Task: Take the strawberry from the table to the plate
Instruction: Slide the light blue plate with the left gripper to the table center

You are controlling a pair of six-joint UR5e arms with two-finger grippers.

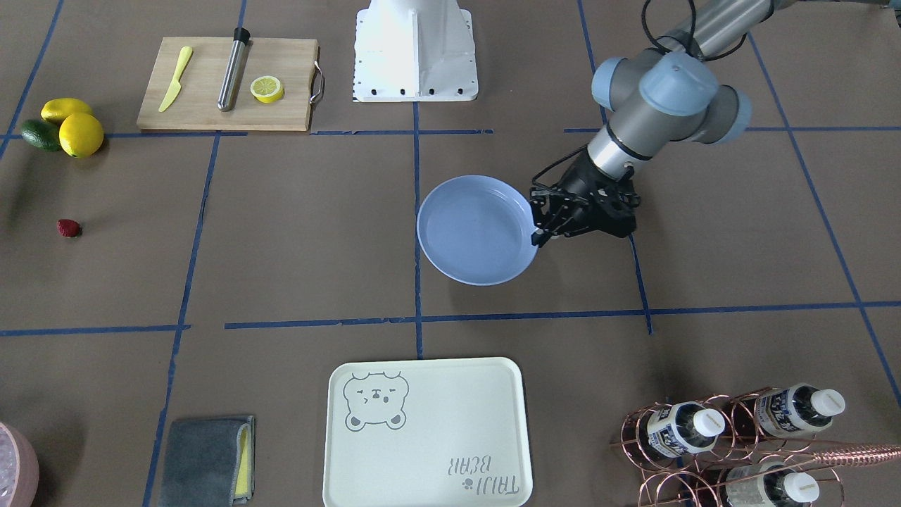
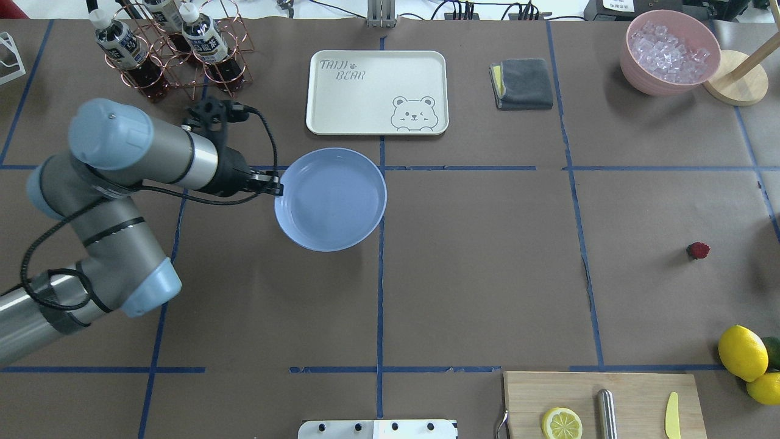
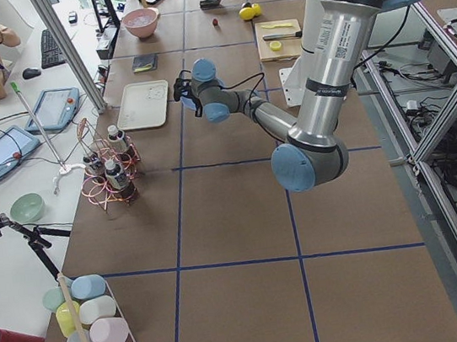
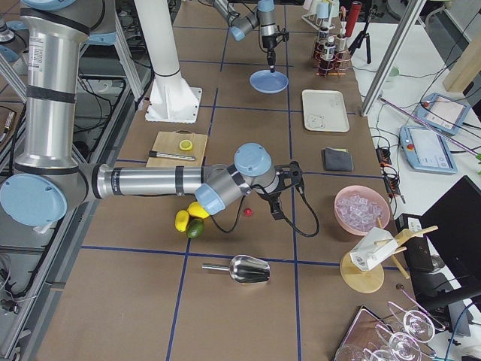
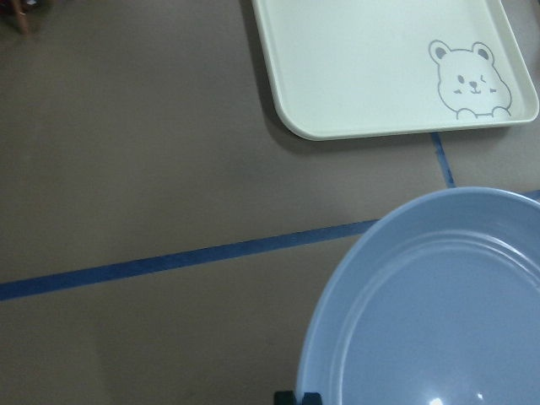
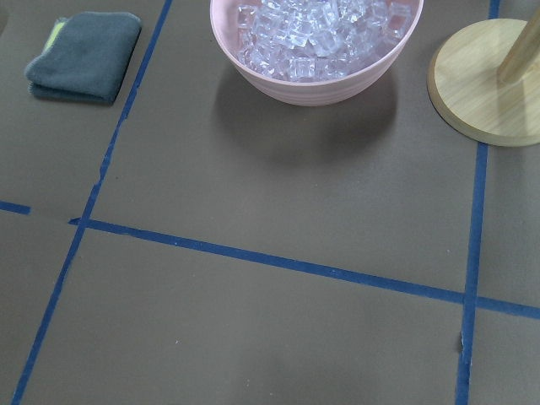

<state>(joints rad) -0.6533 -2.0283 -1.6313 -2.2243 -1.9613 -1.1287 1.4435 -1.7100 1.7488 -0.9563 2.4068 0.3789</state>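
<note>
Pinching the plate [image 2: 332,201] is the left claw [image 2: 277,184]. It is drawn in tight on the light-blue rim, on the side nearest its own arm. The wrist camera backs that up, with the dark fingertips [image 5: 288,398] sitting right at the lip of the rim. The plate hangs over a blue tape line [image 2: 381,292] near the middle of the desk [image 2: 487,274], just short of the cream bear tray [image 2: 376,91]. Flat on the paper or a touch raised? It's raised, clear of the paper.

Now over to the strawberry [image 2: 698,250]. It's tiny, dark red, and lying on its own on the brown paper out on the robot's right side. It is well apart from the plate, with a full grid square of paper between the two. Two lemons [image 2: 742,352] and a dark green fruit [image 1: 40,134] sit nearer the robot's base than the berry does. The pink bowl of ice [image 2: 669,52] stands toward the far edge.

And the right claw [image 4: 270,199]? Only the side camera catches it, hanging above the desk near the strawberry and clear of the berry. From that angle I can tell it's spread wide. Its own wrist camera looks down on the bowl of ice, a folded grey cloth [image 6: 83,57] and taped paper.
</note>
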